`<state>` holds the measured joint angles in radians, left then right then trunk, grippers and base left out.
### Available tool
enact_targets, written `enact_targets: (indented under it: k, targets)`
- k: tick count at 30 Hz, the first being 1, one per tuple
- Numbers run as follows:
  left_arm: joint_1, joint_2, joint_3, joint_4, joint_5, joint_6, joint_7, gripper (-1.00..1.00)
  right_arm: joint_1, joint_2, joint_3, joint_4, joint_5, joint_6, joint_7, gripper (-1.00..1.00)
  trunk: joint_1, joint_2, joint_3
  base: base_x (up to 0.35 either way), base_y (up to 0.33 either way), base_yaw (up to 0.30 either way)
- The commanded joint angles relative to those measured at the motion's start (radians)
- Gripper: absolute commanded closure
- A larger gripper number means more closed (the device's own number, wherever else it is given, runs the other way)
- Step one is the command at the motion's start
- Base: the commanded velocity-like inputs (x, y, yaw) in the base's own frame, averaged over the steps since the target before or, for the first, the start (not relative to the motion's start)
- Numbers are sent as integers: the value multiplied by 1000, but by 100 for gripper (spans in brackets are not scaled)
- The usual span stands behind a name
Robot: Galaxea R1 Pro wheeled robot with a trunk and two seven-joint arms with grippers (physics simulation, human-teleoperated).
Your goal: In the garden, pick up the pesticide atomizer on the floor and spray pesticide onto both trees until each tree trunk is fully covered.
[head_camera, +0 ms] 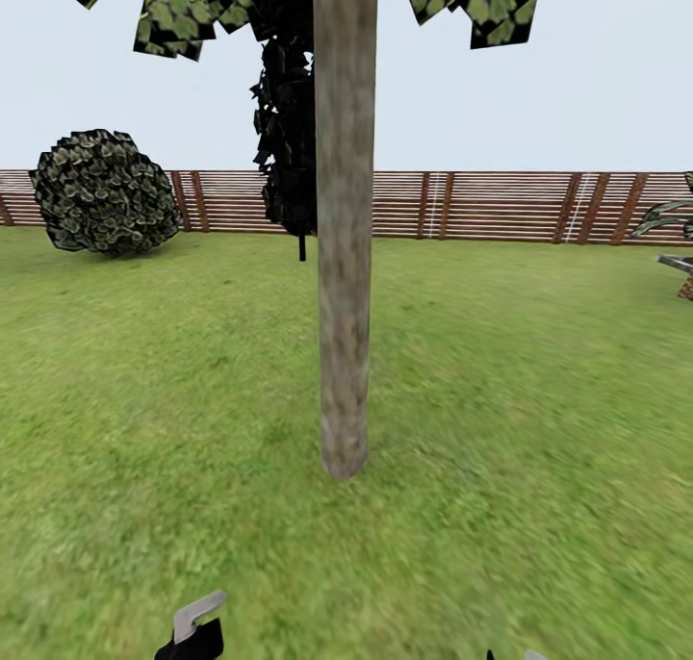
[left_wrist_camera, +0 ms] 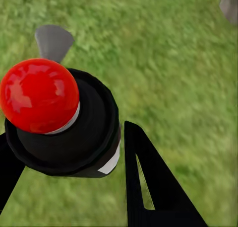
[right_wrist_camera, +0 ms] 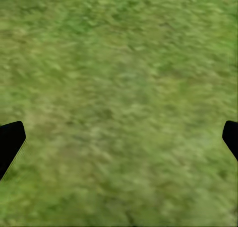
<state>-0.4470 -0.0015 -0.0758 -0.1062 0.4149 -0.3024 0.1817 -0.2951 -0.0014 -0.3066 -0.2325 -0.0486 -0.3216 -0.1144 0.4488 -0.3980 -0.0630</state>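
While my left gripper (left_wrist_camera: pixel 69 152) clasped the red-capped black atomizer (left_wrist_camera: pixel 62 120), a grey-brown tree trunk (head_camera: pixel 344 256) stood ahead on green grass (head_camera: pixel 144 400). My right gripper (right_wrist_camera: pixel 119 137) hung spread open.

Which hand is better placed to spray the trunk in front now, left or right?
Left. The left hand holds the atomizer between its fingers, and the tree trunk stands straight ahead. The right hand is open and empty over grass.

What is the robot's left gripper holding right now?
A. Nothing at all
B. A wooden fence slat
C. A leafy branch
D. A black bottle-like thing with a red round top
D: the left wrist view shows the left gripper with its black fingers on either side of a black sprayer with a shiny red cap, above grass.
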Motion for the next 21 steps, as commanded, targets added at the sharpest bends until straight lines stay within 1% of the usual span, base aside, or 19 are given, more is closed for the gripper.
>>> enact_targets:
  k: [1,12,15,17,18,19,20,21]
  targets:
    - [-1,0,-8,0,5,-3,5,100,-1,0,3,1,-5,-4,-2,-100,1,-2,-2,335,0,0]
    - [-1,0,-8,0,2,-3,4,100,-1,0,4,1,-5,-4,-2,-100,1,-2,-2,333,0,0]
    - [-2,2,-11,-3,2,1,1,100,-1,0,7,-2,-5,-4,13,-100,1,-2,-2,156,0,0]
    - [-2,3,-14,-5,1,18,0,100,-2,0,24,-10,-5,-1,37,-100,1,-2,-2,64,0,0]
    - [-3,3,-15,-5,0,32,-1,100,-3,0,33,-14,-5,3,44,-100,1,-2,-2,46,0,0]
    - [-4,2,-16,-7,-1,80,-2,100,-8,0,54,-24,-5,20,56,-100,1,-2,-2,29,0,0]
    - [-4,1,-17,-9,-1,115,-3,100,-12,1,65,-32,-5,36,60,-100,1,-2,-2,23,0,0]
    - [-7,-1,-21,-17,-6,192,-8,100,-22,2,88,-58,-5,89,68,-100,1,-2,-2,15,0,0]
